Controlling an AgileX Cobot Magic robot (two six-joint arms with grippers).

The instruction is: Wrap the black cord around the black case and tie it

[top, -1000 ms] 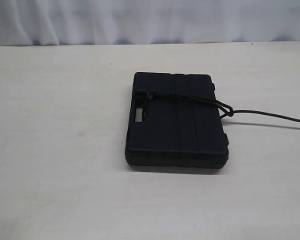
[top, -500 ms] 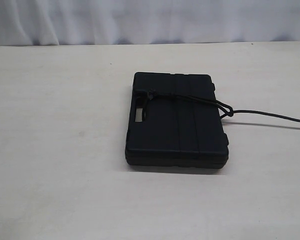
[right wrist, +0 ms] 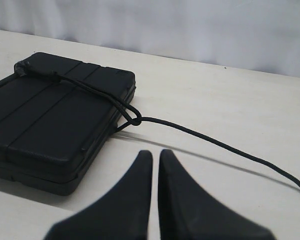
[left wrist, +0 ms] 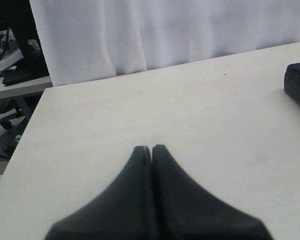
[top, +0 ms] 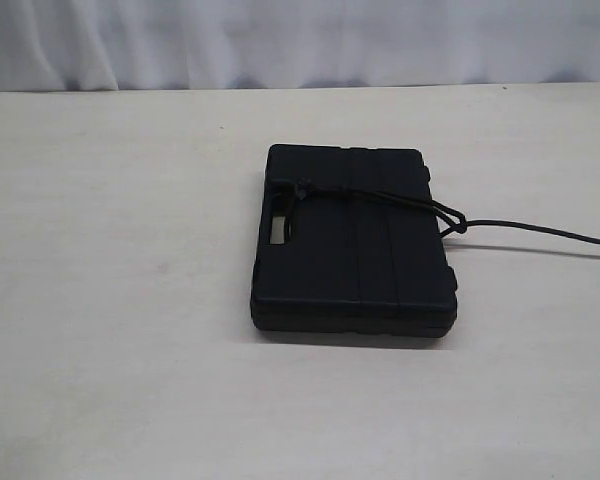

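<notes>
Black hard plastic, ribbed lid: the case (top: 355,240) lies flat mid-table (top: 130,300) in the exterior view, handle slot toward the left. The cord (top: 540,231) crosses the lid from the handle end to the right edge, forms a loop there, then trails right and out of frame. Can't tell whether it passes under the case. Neither gripper shows here.

Left wrist view: left gripper (left wrist: 151,148) has its fingers pressed together with nothing between them, over bare table. Only a corner of the case shows at the picture's edge, well apart from the tips. No cord visible.

Right wrist view: right gripper (right wrist: 152,152) is closed to a hairline gap and empty. The case is near. The loop sits at the case's edge, and the free tail runs past just beyond the fingertips. It looks slightly raised near the loop, with a shadow under it.

Handling, my read:
- **Case:** rigid, and likely heavy enough to hold against a light tug. It may slide on the smooth table if pulled hard.
- **Cord:** soft, limp, braided and thin, so a pinch needs near-full closure.
- **Where to grip:** right arm takes the free tail a little out from the loop. Left arm pins the case or takes the strand at the handle end.
- **Tie:** looks loose, not yet cinched.
</notes>
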